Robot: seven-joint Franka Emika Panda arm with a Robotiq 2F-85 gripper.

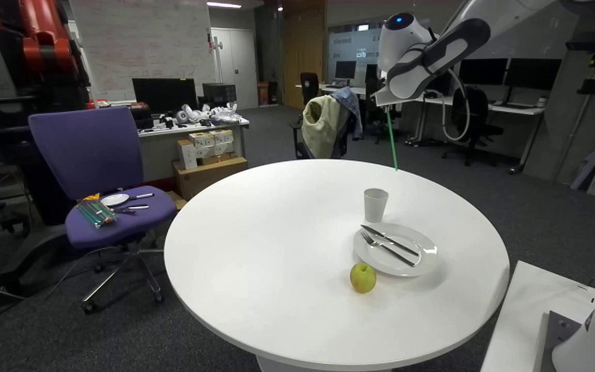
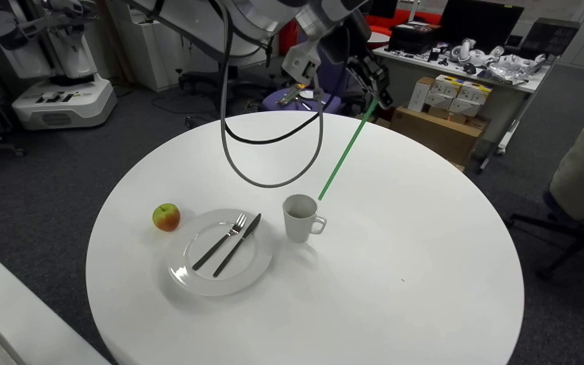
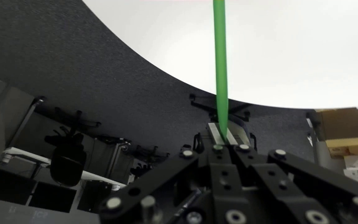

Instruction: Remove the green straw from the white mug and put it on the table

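Observation:
The green straw [image 1: 391, 137] hangs down, slightly tilted, above the far part of the white table [image 1: 266, 243] in an exterior view. It also shows in an exterior view [image 2: 347, 152] and in the wrist view [image 3: 221, 62]. My gripper [image 3: 222, 135] is shut on its upper end, between the pale finger pads; the gripper also shows in an exterior view [image 2: 379, 97]. I cannot tell whether the straw's lower tip touches the table. The white mug [image 1: 375, 204] stands upright, apart from the straw; it also shows in an exterior view [image 2: 297, 224], handle at its side.
A white plate [image 1: 426, 266] with a knife [image 1: 393, 239] and a fork [image 1: 388, 249] lies beside the mug. A yellow-green apple [image 1: 363, 278] sits near the plate. A purple chair [image 1: 91, 150] stands beside the table. A loose cable loop [image 2: 271, 186] hangs from the arm.

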